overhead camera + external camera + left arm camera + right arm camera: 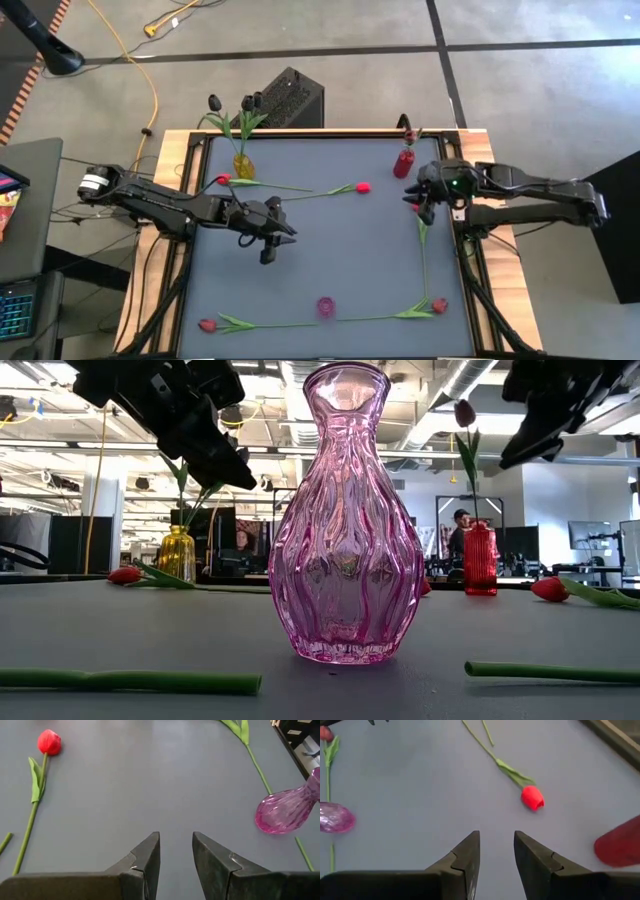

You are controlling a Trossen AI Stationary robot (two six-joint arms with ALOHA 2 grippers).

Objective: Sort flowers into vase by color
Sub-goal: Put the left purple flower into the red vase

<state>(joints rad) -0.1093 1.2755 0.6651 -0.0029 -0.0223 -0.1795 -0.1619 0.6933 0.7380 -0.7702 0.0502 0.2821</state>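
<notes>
overhead, table-level, two wrist cameras; all share pink vase (345,520).

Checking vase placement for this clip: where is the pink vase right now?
In the high view the pink vase stands upright near the table's front edge, about midway across, between the two tulips lying along that edge.

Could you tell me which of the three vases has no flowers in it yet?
The pink vase at the near edge is empty; the yellow vase and red vase each hold tulips.
</notes>
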